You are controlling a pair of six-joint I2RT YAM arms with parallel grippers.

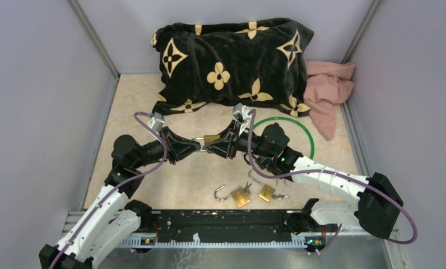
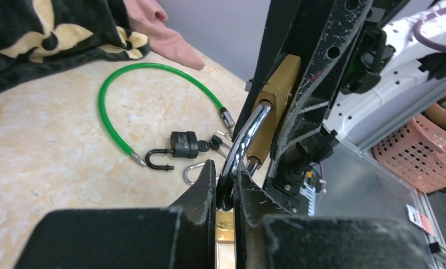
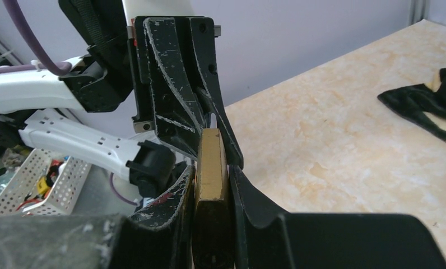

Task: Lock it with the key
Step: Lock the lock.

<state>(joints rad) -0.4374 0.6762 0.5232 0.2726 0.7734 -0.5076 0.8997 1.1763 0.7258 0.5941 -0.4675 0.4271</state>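
Grey walls are enclosing a beige marbled tabletop [image 1: 153, 185], and a black plush pillow with tan flower motifs [image 1: 232, 61] is lying along the back beside a crumpled pink cloth [image 1: 327, 89]. Both arms are meeting above the middle of the surface, tip to tip. The right gripper [image 1: 212, 143] is clamping a square-bodied brass padlock [image 1: 211, 138] by its flat sides; in its wrist view the black fingers [image 3: 176, 196] are pressing against both faces of the body. The left gripper [image 1: 197, 147] is pinching the curved silver shackle [image 2: 249, 137] of that padlock, its fingertips [image 2: 207, 185] closing tightly around the metal bar. The lock is hanging in the air between the two, clear of the table.

A green plastic-coated cable loop [image 1: 307, 134] is resting behind the right arm, and a small black padlock with its shackle open [image 2: 181, 144] is lying just beside one cable end, a bunch of dark-headed keys [image 2: 209, 144] touching it. Two more small brass locks [image 1: 240, 196] are sitting near the front rail, one with its shackle swung open.
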